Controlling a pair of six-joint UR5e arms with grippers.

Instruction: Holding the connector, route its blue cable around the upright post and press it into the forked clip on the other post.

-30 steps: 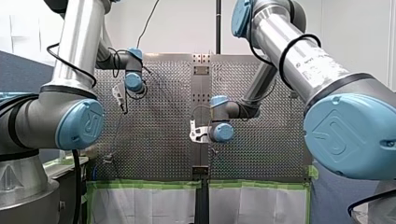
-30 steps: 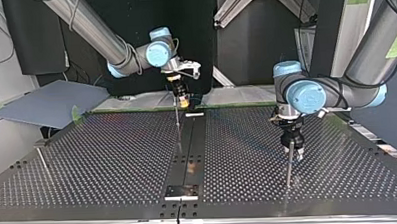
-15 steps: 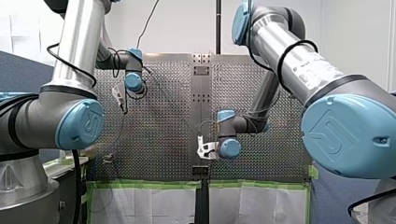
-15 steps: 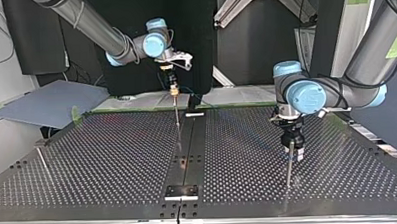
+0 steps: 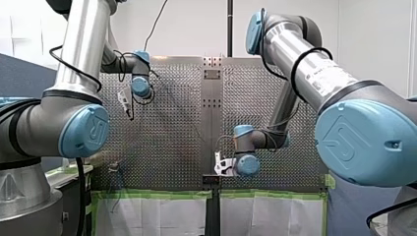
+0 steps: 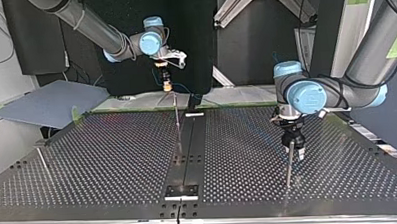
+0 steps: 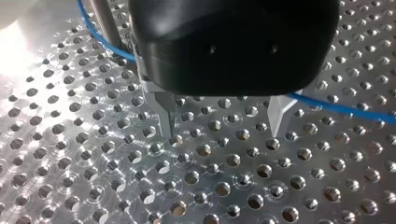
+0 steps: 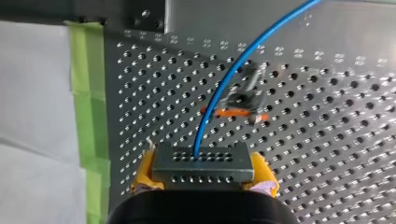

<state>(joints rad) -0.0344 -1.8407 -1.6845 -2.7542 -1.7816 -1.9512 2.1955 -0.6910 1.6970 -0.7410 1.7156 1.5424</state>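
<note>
My right gripper (image 8: 204, 179) is shut with yellow pads on a grey perforated connector (image 8: 203, 162). The blue cable (image 8: 233, 79) rises out of the connector and curves away over the plate. In the top view this gripper (image 6: 166, 84) hangs high above the far edge, just beyond a thin upright post (image 6: 176, 115). My left gripper (image 7: 222, 126) stands open just above the plate with nothing between its metal fingers (image 7: 164, 116). Behind it, the blue cable (image 7: 345, 109) passes a second post (image 7: 105, 23). The top view shows that gripper (image 6: 293, 151) beside that post (image 6: 288, 169).
Ahead of the connector, a small dark fitting with an orange part (image 8: 240, 100) sits blurred on the perforated plate (image 8: 327, 154). Green tape (image 8: 86, 93) and white sheeting border the plate. Another thin post (image 6: 42, 160) stands at the top view's left.
My right arm has carried the connector lower and toward the top view's far left; in the front view it moved down and right. My left arm has stayed still.
</note>
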